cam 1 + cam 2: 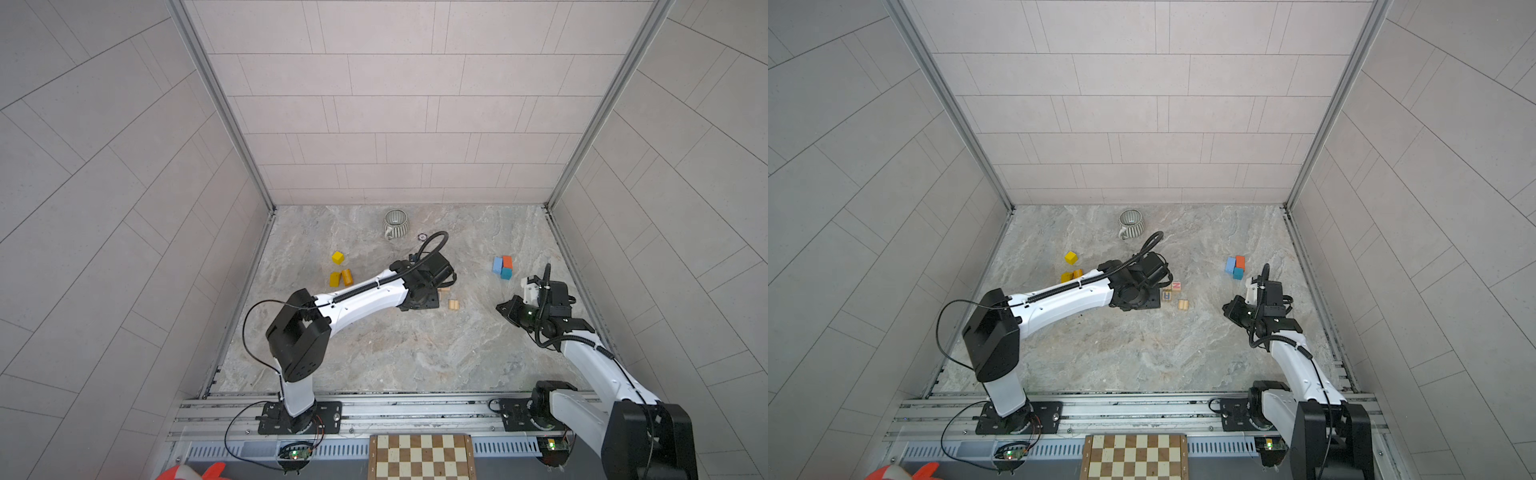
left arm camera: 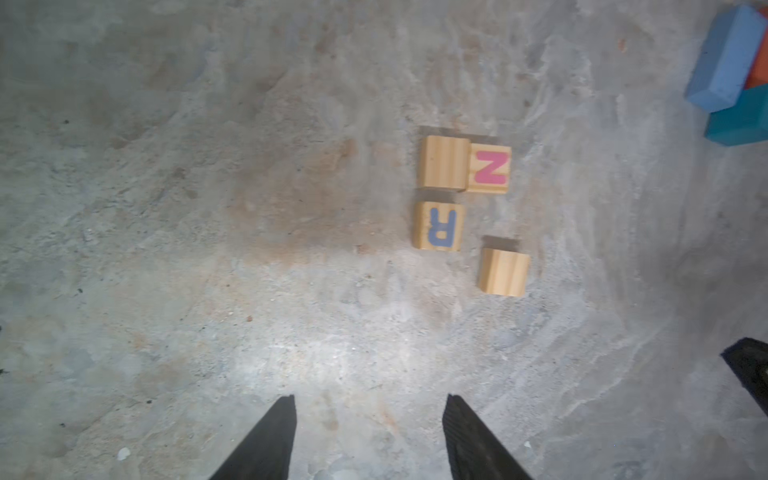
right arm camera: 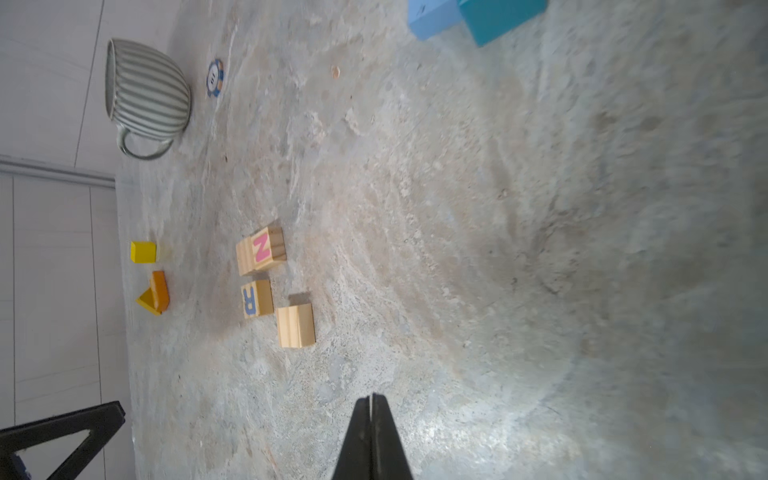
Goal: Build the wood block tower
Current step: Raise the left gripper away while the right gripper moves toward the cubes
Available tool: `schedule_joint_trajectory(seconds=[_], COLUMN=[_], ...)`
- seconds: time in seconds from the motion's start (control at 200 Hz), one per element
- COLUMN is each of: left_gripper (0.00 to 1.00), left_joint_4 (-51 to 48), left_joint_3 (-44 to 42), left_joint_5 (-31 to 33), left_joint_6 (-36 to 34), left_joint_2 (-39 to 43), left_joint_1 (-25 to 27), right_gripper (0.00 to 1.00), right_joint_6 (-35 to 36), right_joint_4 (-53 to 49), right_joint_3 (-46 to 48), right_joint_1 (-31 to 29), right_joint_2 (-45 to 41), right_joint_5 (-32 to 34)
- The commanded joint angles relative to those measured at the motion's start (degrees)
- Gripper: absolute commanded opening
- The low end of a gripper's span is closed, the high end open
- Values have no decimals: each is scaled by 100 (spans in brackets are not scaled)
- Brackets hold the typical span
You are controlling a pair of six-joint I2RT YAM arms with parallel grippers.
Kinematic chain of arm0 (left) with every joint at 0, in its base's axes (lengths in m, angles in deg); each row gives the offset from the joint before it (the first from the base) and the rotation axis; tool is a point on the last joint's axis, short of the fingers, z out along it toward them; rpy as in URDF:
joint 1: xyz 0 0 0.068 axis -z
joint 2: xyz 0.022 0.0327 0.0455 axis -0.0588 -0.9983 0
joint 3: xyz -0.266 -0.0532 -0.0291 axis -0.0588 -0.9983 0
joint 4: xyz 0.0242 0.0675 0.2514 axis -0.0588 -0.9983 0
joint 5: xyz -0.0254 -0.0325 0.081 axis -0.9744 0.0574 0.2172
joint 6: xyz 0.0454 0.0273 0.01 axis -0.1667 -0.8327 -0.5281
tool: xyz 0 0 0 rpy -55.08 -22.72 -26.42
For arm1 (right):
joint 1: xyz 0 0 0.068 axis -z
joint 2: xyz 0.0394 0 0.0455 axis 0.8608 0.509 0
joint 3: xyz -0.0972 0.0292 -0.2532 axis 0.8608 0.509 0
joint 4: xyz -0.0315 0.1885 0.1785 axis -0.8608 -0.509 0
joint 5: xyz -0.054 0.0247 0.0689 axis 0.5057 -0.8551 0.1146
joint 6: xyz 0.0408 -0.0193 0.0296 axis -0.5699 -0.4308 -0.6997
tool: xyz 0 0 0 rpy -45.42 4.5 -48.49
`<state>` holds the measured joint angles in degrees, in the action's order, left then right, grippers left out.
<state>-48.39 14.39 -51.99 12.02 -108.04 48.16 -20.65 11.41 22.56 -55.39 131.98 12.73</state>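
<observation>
No stacked tower shows; the blocks lie loose on the stone floor. Natural-wood cubes sit in a group: one with a pink N (image 2: 490,168), a plain one (image 2: 442,164) touching it, one with a blue R (image 2: 439,226) and another plain one (image 2: 503,272). My left gripper (image 2: 370,401) hangs open above bare floor short of them, holding nothing. Blue, orange-red and teal blocks (image 1: 503,267) cluster to the right. A yellow cube (image 1: 338,257) and yellow and orange pieces (image 1: 341,277) lie to the left. My right gripper (image 3: 371,398) is shut and empty, near the blue cluster.
A grey ribbed cup (image 1: 395,224) stands at the back with a poker chip (image 1: 422,237) beside it. A chessboard (image 1: 422,456) lies in front of the rail. Tiled walls close in both sides and the back. The left forearm (image 1: 361,293) stretches across the floor.
</observation>
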Motion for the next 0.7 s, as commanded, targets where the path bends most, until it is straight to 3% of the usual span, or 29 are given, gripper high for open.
schedule_joint_trajectory(seconds=[0.0,0.075,0.45,0.696], left_gripper=[63,63,63,63], left_joint_4=[588,797,1515,1919], left_joint_3=[-525,-749,-1370,-1756], left_joint_5=[-74,-17,262,216], left_joint_6=[-180,-303,-467,-507], left_joint_2=[397,487,515,594], left_joint_1=[-185,-257,-500,-713], right_gripper=[4,0,0,0], right_joint_6=[86,-29,47,1], right_joint_4=[84,269,530,727], right_joint_3=[-92,-86,-605,-810], right_joint_1=[-357,-539,-1141,-1455], right_joint_2=[251,494,2114,2528], right_joint_5=[176,166,-157,75])
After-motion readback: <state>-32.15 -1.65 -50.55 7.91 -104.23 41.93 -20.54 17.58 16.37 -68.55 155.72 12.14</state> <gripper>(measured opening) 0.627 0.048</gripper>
